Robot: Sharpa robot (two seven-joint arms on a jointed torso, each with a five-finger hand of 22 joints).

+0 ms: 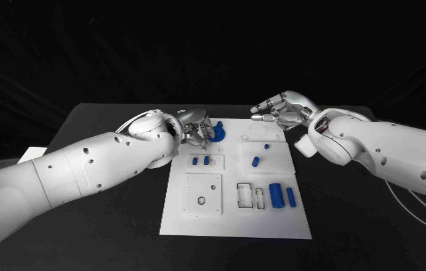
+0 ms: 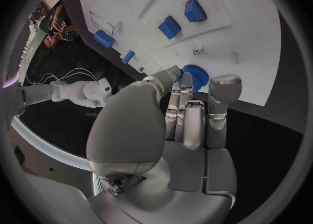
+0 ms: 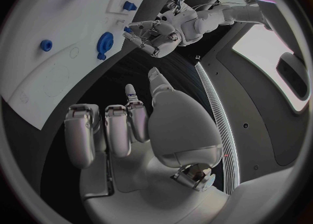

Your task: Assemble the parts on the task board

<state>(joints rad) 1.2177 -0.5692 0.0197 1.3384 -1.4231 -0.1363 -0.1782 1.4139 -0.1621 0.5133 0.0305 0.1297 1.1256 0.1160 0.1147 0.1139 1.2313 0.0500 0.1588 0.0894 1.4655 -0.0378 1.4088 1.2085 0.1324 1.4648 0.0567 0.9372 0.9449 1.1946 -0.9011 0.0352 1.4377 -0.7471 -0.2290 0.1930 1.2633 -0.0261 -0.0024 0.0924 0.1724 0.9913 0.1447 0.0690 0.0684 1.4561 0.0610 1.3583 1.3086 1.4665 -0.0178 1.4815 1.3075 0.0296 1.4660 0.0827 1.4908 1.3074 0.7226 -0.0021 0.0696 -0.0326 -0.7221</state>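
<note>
L hand (image 1: 191,125) at far edge of task board (image 1: 235,225), fingers (image 2: 184,86) touching blue gear (image 2: 194,74), prob. pinching it, contact partly hidden. R hand (image 3: 124,130) off board, fingers curled, holding nothing. Step: seating gear. Next: move L hand away, leave gear in place

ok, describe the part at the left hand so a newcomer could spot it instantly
Start at the white task board mid-table and go to its far edge. There, at the left hand, sits the blue gear. It is the only round, toothed part; the other blue parts are small pegs and cylinders.
</note>
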